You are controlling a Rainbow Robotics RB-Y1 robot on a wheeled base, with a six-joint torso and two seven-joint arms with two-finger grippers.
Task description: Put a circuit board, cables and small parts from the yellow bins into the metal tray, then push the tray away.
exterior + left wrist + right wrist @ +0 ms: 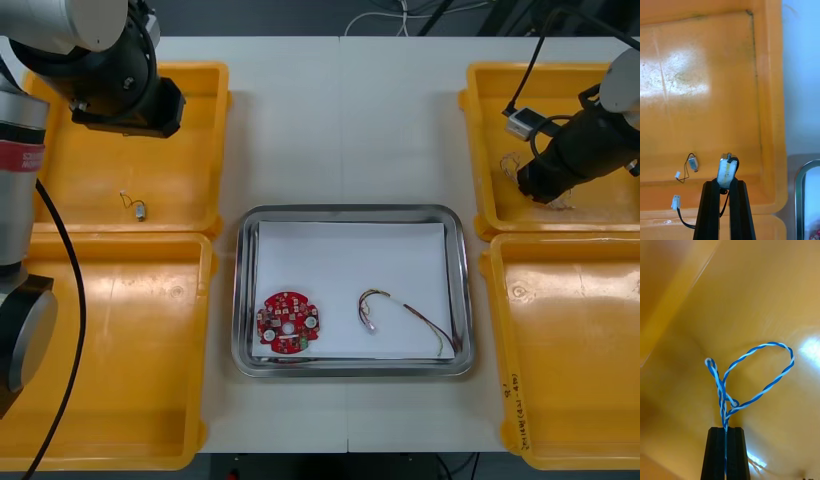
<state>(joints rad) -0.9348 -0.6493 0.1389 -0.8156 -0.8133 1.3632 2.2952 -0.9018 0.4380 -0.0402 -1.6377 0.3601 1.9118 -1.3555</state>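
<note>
- While both my arms are on the loading step, the front view shows my left gripper (128, 108) over the far left bin (80, 180) and my right gripper (537, 186) low in the far right bin (612, 208). The metal tray (350, 211) between them already holds a circuit board (288, 322) and a red and yellow cable (408, 318).
- In the right wrist view my fingers (717, 453) are pressed almost together on the blue and white cable (752, 384). It rises from between the tips and loops out beyond them over the bin floor. I judge this pick made. Next I must lift clear of the bin wall and carry the cable to the tray without the loops snagging.
- In the left wrist view my fingers (709, 210) stand narrow, clamped on a small metal part (726, 170) that juts past the tips. Its black lead (684, 222) trails beside one finger to a white plug (676, 202). A second small metal part (693, 163) lies on the bin floor off to the left and well below the tips, not touching them. The tray's rim shows well off on the other side, and I judge the held part goes there next, lead and all.
</note>
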